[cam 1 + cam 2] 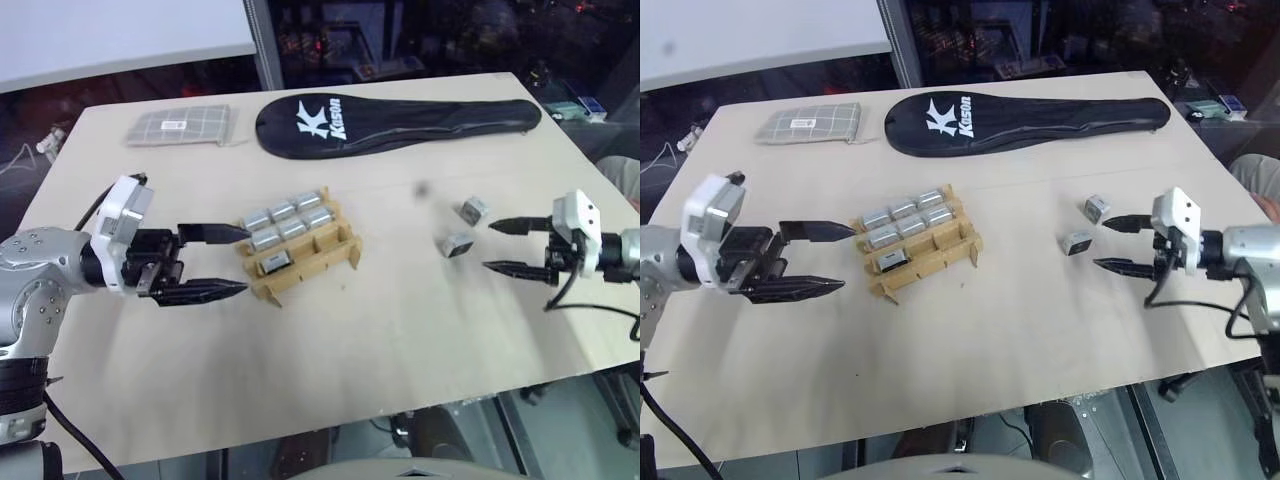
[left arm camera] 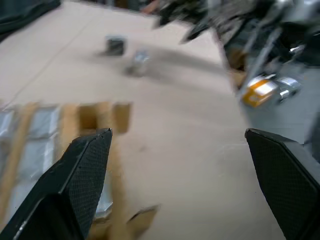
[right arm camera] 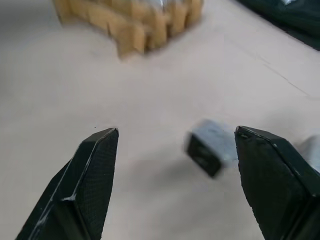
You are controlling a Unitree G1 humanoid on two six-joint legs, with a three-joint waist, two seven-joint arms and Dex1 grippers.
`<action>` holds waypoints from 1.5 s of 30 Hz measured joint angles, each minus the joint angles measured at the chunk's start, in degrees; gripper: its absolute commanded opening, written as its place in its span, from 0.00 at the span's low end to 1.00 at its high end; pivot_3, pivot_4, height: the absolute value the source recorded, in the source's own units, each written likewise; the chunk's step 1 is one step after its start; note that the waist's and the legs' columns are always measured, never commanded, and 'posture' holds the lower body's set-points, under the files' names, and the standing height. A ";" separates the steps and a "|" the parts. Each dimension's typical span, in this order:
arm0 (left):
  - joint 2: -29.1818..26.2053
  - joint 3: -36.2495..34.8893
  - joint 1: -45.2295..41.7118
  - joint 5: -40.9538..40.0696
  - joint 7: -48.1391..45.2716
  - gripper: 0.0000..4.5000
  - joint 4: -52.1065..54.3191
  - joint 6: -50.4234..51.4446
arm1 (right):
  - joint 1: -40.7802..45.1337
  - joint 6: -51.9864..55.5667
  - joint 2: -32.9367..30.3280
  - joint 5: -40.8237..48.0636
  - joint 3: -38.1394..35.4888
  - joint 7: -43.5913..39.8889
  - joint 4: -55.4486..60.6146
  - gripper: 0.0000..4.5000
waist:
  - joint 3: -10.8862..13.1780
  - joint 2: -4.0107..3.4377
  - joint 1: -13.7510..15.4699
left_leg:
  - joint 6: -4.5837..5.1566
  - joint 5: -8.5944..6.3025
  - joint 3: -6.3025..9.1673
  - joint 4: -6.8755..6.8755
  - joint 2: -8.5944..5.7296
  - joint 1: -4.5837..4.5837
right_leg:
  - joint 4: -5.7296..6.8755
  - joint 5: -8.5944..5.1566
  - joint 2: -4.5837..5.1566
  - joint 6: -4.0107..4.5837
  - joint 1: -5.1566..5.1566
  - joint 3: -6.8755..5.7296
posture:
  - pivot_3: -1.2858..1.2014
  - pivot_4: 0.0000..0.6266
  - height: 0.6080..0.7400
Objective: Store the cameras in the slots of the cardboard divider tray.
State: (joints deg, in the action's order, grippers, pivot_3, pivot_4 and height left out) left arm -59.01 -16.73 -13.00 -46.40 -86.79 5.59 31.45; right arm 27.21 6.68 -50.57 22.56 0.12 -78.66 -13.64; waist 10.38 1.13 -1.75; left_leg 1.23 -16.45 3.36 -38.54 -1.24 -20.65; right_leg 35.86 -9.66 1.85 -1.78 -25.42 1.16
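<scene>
The right gripper (image 1: 497, 246) is open and empty, pointing at two loose cameras (image 1: 459, 244) just ahead, ready to grab one for the tray (image 1: 310, 262), while the left gripper (image 1: 238, 261) waits open beside the tray.

A lab-like workroom: a plain plywood table (image 1: 330, 350) with dark, cluttered equipment shelves (image 1: 420, 40) behind it.

Bare table (image 1: 330, 340) lies open between the cardboard divider tray (image 1: 300, 262) and 2 loose cameras (image 1: 458, 244) — the right gripper's (image 1: 497, 246) path is unobstructed.
</scene>
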 measured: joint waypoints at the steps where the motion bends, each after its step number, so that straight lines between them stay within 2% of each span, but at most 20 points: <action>1: 0.05 -0.08 0.39 -0.33 -0.49 0.98 0.59 0.30 | 2.31 -1.26 0.11 -1.67 1.41 -0.91 -2.13 0.81 | 0.02 -0.01 0.01 | -0.01 0.00 0.03 0.00 -0.01 -0.09 | 0.00 0.01 0.01 0.01 -0.07 -0.02 | 0.52 0.24 1.00; 4: 0.63 -0.02 2.52 -0.37 -1.35 0.98 2.56 -0.04 | 11.50 -8.66 1.61 -8.52 6.99 -5.22 -13.03 0.81 | 0.04 -0.01 -0.32 | -0.01 0.00 -0.05 0.02 -0.04 -0.17 | -0.03 0.15 0.06 0.24 -0.16 0.04 | 0.52 0.24 1.00; 7: 1.18 -0.39 3.55 -0.41 -1.35 0.98 4.03 -0.40 | 17.07 -14.39 3.83 -12.96 10.37 -7.44 -21.30 0.81 | 0.05 0.00 -0.33 | -0.02 0.01 -0.04 0.02 -0.06 -0.22 | -0.04 0.17 0.10 0.26 -0.20 0.05 | 0.52 0.24 1.00; 14: 2.36 -1.86 6.53 -0.71 -0.95 0.98 5.89 -1.04 | 26.04 -23.33 7.77 -19.98 14.59 -9.49 -36.38 0.81 | 0.05 -0.01 -0.58 | -0.02 0.01 -0.07 0.02 -0.06 -0.17 | -0.01 0.17 0.10 0.27 -0.20 0.09 | 0.52 0.24 1.00; 21: 3.51 -3.77 7.16 -0.66 -0.21 0.98 6.27 -3.34 | 30.77 -29.30 11.14 -24.47 15.53 -9.63 -46.37 0.81 | 0.06 -0.03 -0.61 | -0.03 0.01 -0.06 0.03 -0.07 -0.17 | 0.00 0.18 0.11 0.28 -0.20 0.10 | 0.52 0.24 1.00; 32: 6.74 -3.25 3.50 6.51 1.14 0.98 1.63 -15.01 | 32.21 -31.58 12.99 -26.45 15.52 -9.73 -49.98 0.81 | 0.07 -0.04 -0.59 | -0.04 0.02 -0.05 0.04 -0.10 -0.17 | 0.00 0.22 0.14 0.35 -0.21 0.10 | 0.52 0.24 1.00; 35: 7.63 -2.82 1.82 7.98 1.88 1.00 0.13 -17.38 | 32.48 -31.75 13.00 -26.48 15.31 -9.77 -49.99 0.64 | 0.07 -0.04 -0.59 | -0.03 0.02 -0.04 0.04 -0.09 -0.17 | 0.00 0.22 0.14 0.35 -0.20 0.10 | 0.52 0.24 1.00; 39: 8.16 -2.80 1.07 7.97 2.19 1.00 0.11 -17.49 | 32.48 -31.78 12.99 -26.45 15.06 -9.94 -49.98 0.19 | 0.07 -0.04 -0.62 | -0.03 0.02 -0.04 0.05 -0.09 -0.17 | 0.00 0.23 0.14 0.35 -0.21 0.10 | 0.52 0.24 1.00; 40: 8.16 -2.75 1.06 7.97 2.18 1.00 0.11 -17.55 | 32.48 -31.79 12.99 -26.44 15.05 -9.94 -49.98 0.15 | 0.07 -0.04 -0.64 | -0.03 0.02 -0.04 0.05 -0.09 -0.16 | 0.01 0.23 0.14 0.35 -0.21 0.11 | 0.52 0.24 1.00; 45: 8.15 -2.59 1.07 8.09 2.07 1.00 -0.01 -17.75 | 32.48 -31.86 12.99 -26.44 15.01 -9.98 -49.98 0.15 | 0.07 -0.04 -0.63 | -0.03 0.02 -0.04 0.05 -0.09 -0.16 | 0.02 0.23 0.13 0.34 -0.21 0.10 | 0.52 0.24 1.00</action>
State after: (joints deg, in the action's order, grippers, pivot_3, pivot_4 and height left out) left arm -50.85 -19.33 -11.93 -38.31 -84.72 5.58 13.70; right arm 59.68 -25.18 -37.58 -3.88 15.12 -88.64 -63.62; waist 10.45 1.08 -2.38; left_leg 1.20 -16.43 3.31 -38.49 -1.33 -20.81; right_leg 35.88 -9.43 1.98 -1.43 -25.62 1.26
